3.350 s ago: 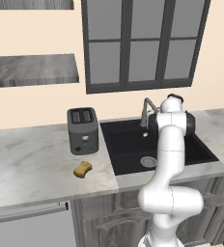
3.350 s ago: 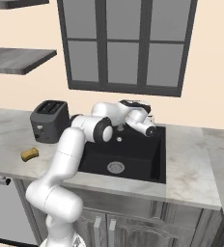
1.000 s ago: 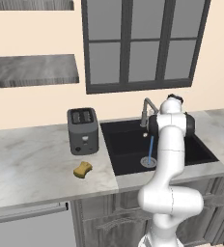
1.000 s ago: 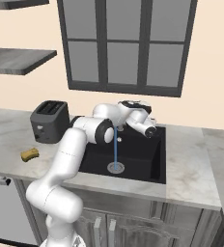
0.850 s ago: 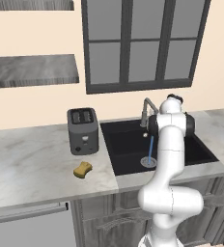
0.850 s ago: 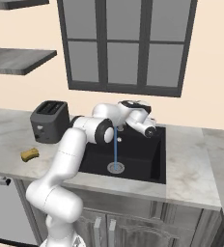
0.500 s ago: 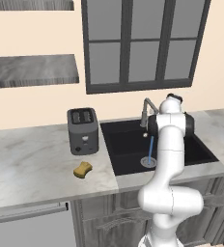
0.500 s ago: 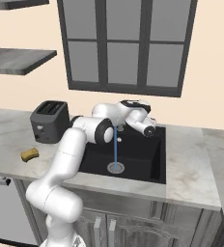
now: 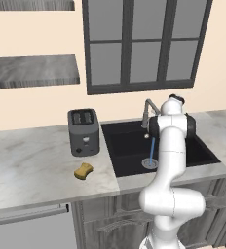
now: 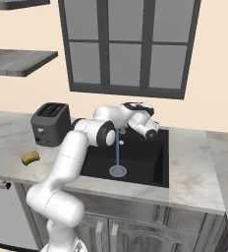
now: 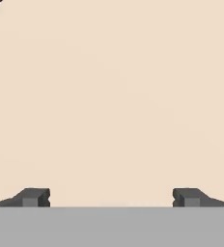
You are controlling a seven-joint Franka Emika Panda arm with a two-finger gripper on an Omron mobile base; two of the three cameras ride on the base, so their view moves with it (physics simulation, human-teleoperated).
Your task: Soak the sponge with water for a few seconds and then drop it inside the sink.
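The small yellow-orange sponge [image 9: 83, 170] [image 10: 30, 157] lies on the marble counter in front of the toaster, left of the sink [image 9: 128, 148] [image 10: 147, 158]. A thin blue stream of water [image 9: 152, 148] [image 10: 118, 150] falls from the grey faucet [image 9: 147, 110] onto the round drain [image 10: 118, 171]. My gripper [image 10: 154, 131] [image 11: 111, 198] hovers over the back of the basin, near the faucet and far from the sponge. It faces the plain beige wall, and its fingertips [image 11: 36, 197] stand wide apart with nothing between them: open.
A dark grey toaster [image 9: 84, 131] [image 10: 49, 123] stands on the counter just left of the basin. A window and a wall shelf [image 9: 32, 71] hang above. Bare marble counter [image 10: 194, 167] runs right of the sink.
Water now runs from the faucet; it did not in the earliest frames. Over the last second the hand has shifted only slightly and stays open. The sponge has not moved.
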